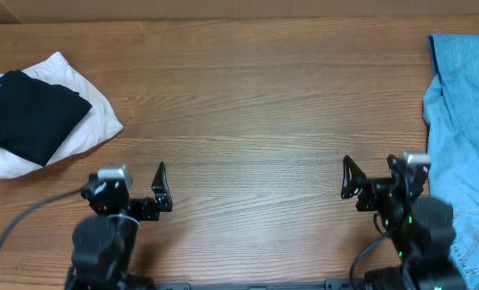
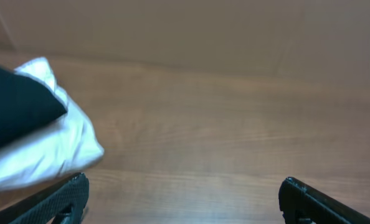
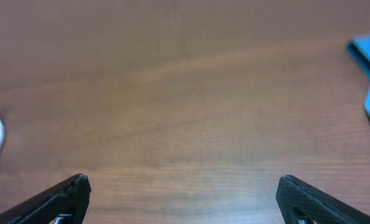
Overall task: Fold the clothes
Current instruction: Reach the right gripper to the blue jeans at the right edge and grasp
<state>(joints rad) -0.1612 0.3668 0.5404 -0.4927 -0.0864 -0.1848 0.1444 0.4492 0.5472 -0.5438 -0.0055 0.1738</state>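
Overhead view shows the light blue jeans (image 1: 464, 137) crumpled at the right edge of the counter (image 1: 247, 121). Left end effector (image 2: 184, 193) and right end effector (image 3: 182, 190) both gape wide, holding nothing.

A black folded garment (image 1: 30, 114) lies atop a white folded garment (image 1: 90, 121) on the wooden table (image 1: 256, 121).

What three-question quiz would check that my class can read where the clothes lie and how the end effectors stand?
1. True or false: the jeans lie unfolded on the side of the right end effector.
2. What rests on the white garment? A) black garment B) jeans C) nothing
3. Fill in: the left end effector stands ___ and holds nothing.
Key: 1 true; 2 A; 3 open.
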